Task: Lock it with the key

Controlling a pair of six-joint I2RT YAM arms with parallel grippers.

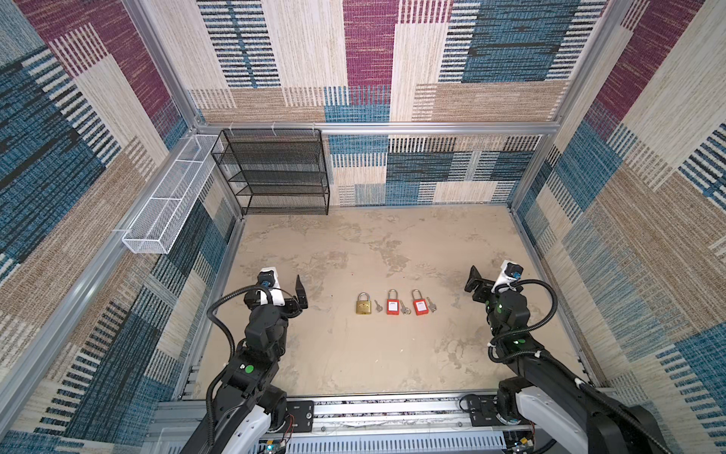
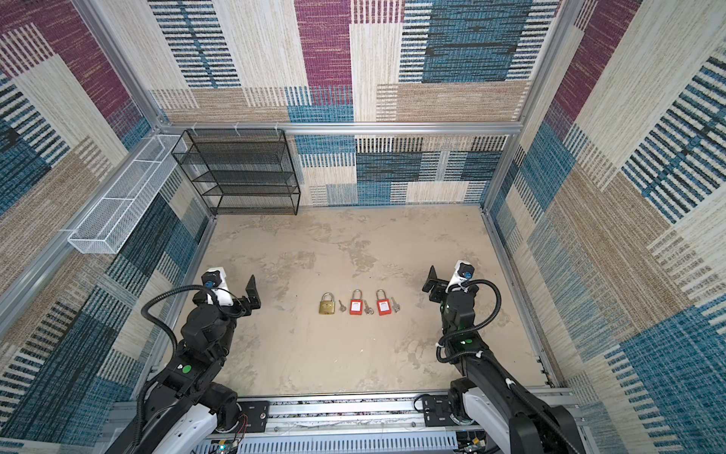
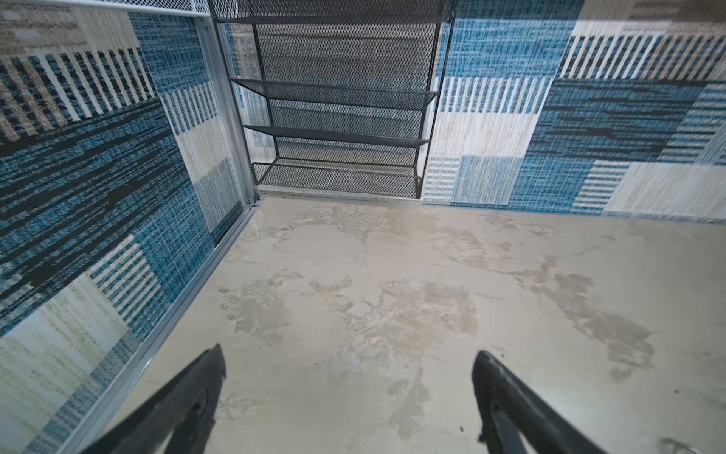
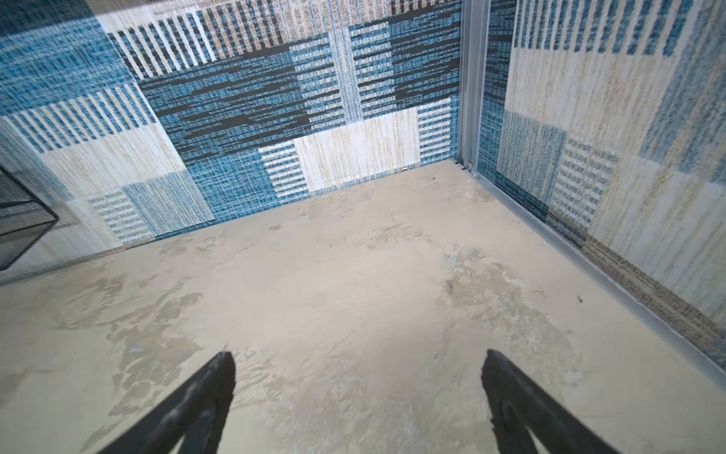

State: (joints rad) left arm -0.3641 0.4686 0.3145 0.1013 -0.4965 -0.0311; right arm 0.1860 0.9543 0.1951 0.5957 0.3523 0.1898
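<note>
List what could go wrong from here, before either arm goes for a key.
1. The key beside the brass padlock lies flat on the table, like the other two; a pinch may slip off.
2. Each key sits close to a lock, so the open right gripper could nudge the right red padlock.
3. The middle red padlock looks just like it; keys could get swapped.

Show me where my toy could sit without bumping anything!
Free: beige tabletop between the black mesh shelf rack and the lock row, and in front of it. Crowded: the brass padlock, two red padlocks and small silver keys.
</note>
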